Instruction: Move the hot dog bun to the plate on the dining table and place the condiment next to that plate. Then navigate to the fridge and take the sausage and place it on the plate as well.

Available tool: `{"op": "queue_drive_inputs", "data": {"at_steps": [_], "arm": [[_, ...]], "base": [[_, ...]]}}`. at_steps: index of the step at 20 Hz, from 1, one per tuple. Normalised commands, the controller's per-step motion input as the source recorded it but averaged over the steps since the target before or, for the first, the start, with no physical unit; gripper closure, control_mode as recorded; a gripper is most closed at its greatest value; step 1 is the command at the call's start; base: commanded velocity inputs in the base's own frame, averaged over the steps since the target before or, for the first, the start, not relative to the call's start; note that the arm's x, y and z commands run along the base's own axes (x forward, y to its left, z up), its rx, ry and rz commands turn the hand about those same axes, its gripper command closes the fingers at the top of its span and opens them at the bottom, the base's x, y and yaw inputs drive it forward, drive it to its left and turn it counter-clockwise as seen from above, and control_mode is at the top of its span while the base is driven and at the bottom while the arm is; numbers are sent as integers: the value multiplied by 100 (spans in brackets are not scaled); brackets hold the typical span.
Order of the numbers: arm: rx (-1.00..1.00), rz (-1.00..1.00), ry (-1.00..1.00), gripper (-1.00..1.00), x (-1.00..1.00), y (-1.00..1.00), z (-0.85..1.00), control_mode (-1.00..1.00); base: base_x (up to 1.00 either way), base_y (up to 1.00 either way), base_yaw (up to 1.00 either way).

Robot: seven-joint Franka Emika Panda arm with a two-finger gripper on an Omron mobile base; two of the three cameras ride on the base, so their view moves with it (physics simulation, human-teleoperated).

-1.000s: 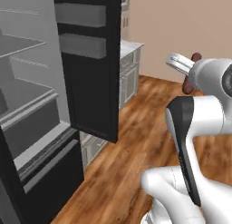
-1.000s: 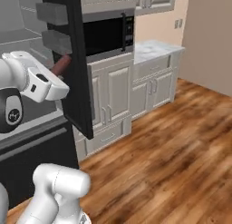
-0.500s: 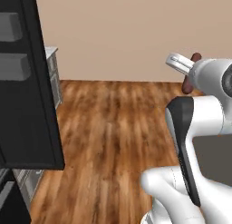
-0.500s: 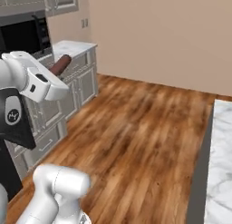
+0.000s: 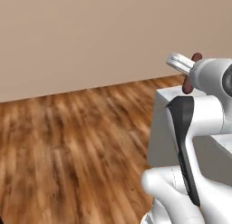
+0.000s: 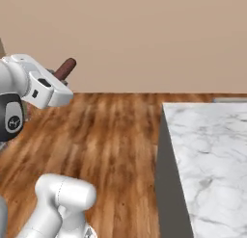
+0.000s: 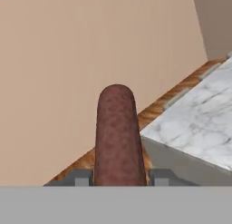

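Sausage held in gripper beside the dining table

Wooden flooring (image 6: 111, 136) runs up to a plain beige wall (image 6: 144, 34). Landmark: the dining table (image 6: 212, 155), identified by its white-grey veined marble top. The gripper (image 7: 118, 175) is raised above the floor, to the left of the table's near corner. Its jaws are nearly closed and clamp the middle of the sausage (image 7: 118, 132). The sausage projects forward past the fingertips, toward the wall, clear of the table edge.
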Motion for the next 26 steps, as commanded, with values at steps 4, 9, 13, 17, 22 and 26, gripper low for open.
{"op": "queue_drive_inputs", "data": {"at_steps": [4, 9, 13, 17, 22, 26], "arm": [[0, 0, 0, 100, 0, 0, 0, 100], [0, 0, 0, 100, 0, 0, 0, 100], [0, 0, 0, 100, 0, 0, 0, 100], [0, 0, 0, 100, 0, 0, 0, 100], [0, 0, 0, 100, 0, 0, 0, 100], [0, 0, 0, 100, 0, 0, 0, 100]], "base": [[97, 33, -58], [95, 68, -52], [85, 74, -50], [80, 77, -47], [71, 85, -45], [57, 89, -42]]}}
